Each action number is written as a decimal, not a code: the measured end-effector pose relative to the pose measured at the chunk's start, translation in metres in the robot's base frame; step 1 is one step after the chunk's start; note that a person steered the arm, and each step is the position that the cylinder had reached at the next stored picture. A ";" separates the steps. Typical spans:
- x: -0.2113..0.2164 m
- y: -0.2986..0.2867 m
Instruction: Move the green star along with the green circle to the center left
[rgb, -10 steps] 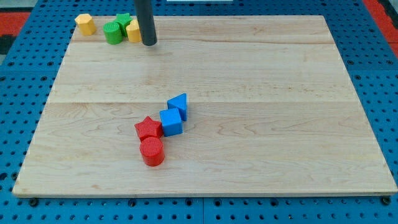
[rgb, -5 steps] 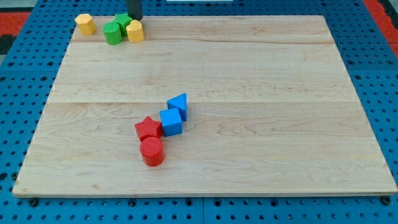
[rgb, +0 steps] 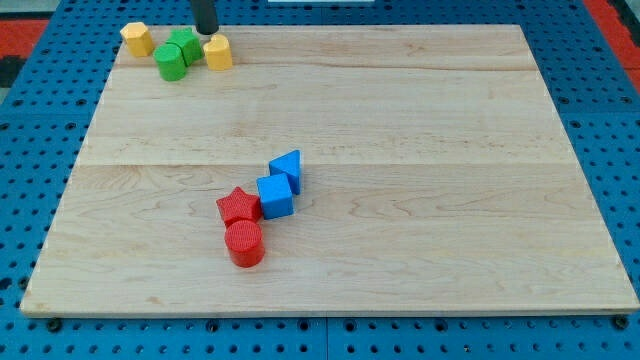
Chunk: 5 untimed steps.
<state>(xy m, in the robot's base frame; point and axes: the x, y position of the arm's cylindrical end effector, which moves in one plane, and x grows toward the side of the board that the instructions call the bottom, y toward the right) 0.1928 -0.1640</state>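
My end effector is a bare rod with no jaws, so nothing is spread, pressed together or pinched; my tip (rgb: 206, 31) sits at the desk's far edge, toward 11 o'clock, just beyond the green pair and touching the green star, pushing it.

Nearest the view's bottom, slightly to 7 o'clock of the desk's (rgb: 450, 200) centre, stands the red cylinder (rgb: 244, 243). Touching it at 12 o'clock is the red star (rgb: 239, 206), which meets the blue cube (rgb: 275, 195); the blue wedge-shaped block (rgb: 288, 168) leans against the cube's far side.

Far off at 11 o'clock lies a second cluster. The green circle (rgb: 170, 62) touches the green star (rgb: 184, 46), which is at its 1 o'clock. A yellow block (rgb: 218, 52) rests just beside the star at 3 o'clock, and another yellow block (rgb: 138, 39) lies near the circle at 10 o'clock; the first is a heart, the second a hexagon.

Progress, as I judge it: the green pair is together but in the far left corner. The centre left, at 9 o'clock, holds no blocks, so nearly all the travel remains, a push toward 6 o'clock from behind the pair.
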 end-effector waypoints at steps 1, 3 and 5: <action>0.019 -0.019; 0.109 -0.040; 0.114 -0.064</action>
